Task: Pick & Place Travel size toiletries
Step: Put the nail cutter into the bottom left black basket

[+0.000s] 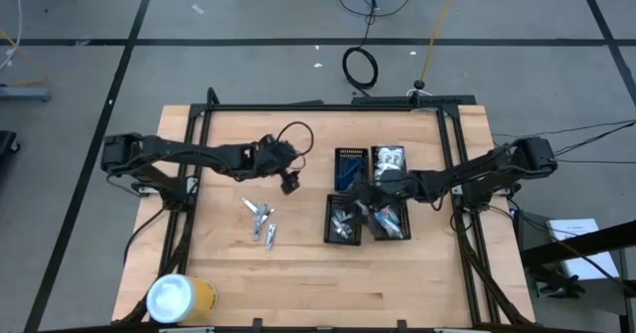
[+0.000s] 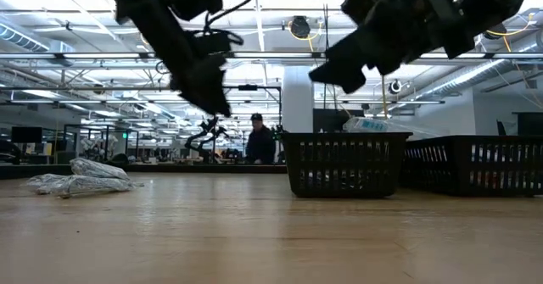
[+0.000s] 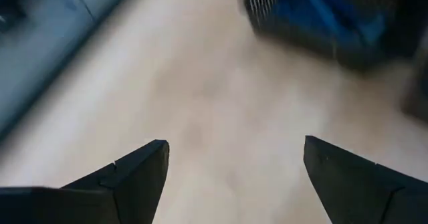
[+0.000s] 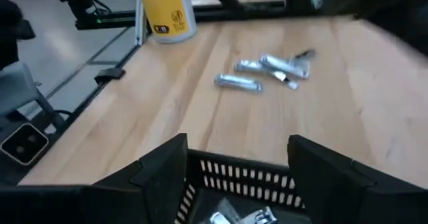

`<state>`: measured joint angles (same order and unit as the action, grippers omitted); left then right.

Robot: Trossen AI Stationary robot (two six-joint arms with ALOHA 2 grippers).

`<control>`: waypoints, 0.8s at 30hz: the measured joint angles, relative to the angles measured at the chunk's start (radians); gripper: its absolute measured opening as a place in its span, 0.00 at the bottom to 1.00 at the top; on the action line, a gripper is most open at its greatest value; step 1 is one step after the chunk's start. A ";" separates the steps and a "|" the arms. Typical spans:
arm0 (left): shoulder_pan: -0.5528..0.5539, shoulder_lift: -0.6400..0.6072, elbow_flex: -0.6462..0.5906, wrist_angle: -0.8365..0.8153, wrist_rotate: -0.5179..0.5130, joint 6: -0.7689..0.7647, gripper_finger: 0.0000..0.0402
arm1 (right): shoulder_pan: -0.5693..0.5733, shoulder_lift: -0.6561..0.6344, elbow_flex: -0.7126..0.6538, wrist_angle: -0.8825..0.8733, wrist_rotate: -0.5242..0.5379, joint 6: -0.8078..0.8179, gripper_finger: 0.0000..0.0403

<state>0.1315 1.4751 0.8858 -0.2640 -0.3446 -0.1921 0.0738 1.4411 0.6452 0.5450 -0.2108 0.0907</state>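
Toiletries: little silvery packets [image 1: 260, 222] lie loose on the wooden table [image 1: 298, 283], left of the black trays [image 1: 366, 219]; more sit inside the trays.
Feel: likely light, crinkly, slippery; pinch 1 across its middle.
Left gripper [image 1: 290, 185]: spread wide, holding nothing, above bare table.
Right gripper [image 1: 379, 215]: fingers apart, empty, over a tray.
Writing: yellow can [image 4: 165, 10] has a small mark, too blurry to read.

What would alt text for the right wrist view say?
The right claw, open and empty, hovers over a black gridded plastic tray. Beyond it, small silvery sachets lie on the light wooden table, with a yellow cylinder behind.
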 joint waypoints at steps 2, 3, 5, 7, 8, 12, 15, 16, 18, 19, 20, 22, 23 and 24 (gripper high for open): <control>-0.016 -0.022 0.005 -0.130 0.073 -0.110 0.85 | -0.001 -0.032 -0.001 0.002 0.000 -0.040 0.61; -0.027 -0.026 0.005 -0.181 0.109 -0.160 0.85 | -0.002 -0.049 -0.001 0.004 0.000 -0.066 0.61; -0.057 -0.030 0.006 -0.270 0.173 -0.236 0.85 | -0.005 -0.086 -0.001 -0.003 0.000 -0.112 0.60; -0.091 -0.023 0.006 -0.374 0.220 -0.306 0.85 | -0.010 -0.115 -0.001 -0.003 0.000 -0.140 0.60; -0.110 -0.013 0.006 -0.416 0.241 -0.354 0.85 | -0.014 -0.129 -0.001 -0.009 0.000 -0.146 0.59; -0.181 0.020 0.006 -0.551 0.274 -0.599 0.85 | -0.020 -0.171 0.000 -0.034 0.000 -0.148 0.59; -0.226 0.049 0.006 -0.588 0.273 -0.771 0.85 | -0.020 -0.176 0.000 -0.058 0.000 -0.148 0.59; -0.240 0.057 0.006 -0.586 0.271 -0.811 0.85 | -0.020 -0.176 0.000 -0.064 0.000 -0.144 0.59; -0.266 0.068 0.006 -0.574 0.272 -0.875 0.85 | -0.020 -0.176 0.000 -0.067 0.000 -0.136 0.59; -0.275 0.073 0.006 -0.566 0.275 -0.900 0.85 | -0.020 -0.176 0.000 -0.070 0.000 -0.134 0.59; -0.283 0.077 0.006 -0.559 0.285 -0.924 0.85 | -0.020 -0.176 0.000 -0.076 0.000 -0.134 0.59; -0.294 0.080 0.006 -0.555 0.301 -0.965 0.85 | -0.020 -0.175 0.000 -0.087 0.000 -0.126 0.59; -0.298 0.079 0.006 -0.556 0.307 -0.986 0.85 | -0.020 -0.175 0.000 -0.088 0.000 -0.115 0.59; -0.301 0.079 0.006 -0.558 0.309 -1.003 0.85 | -0.020 -0.176 0.000 -0.087 0.000 -0.102 0.59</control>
<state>-0.1692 1.5543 0.8921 -0.8219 -0.0357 -1.1949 0.0540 1.2656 0.6453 0.4581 -0.2108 -0.0112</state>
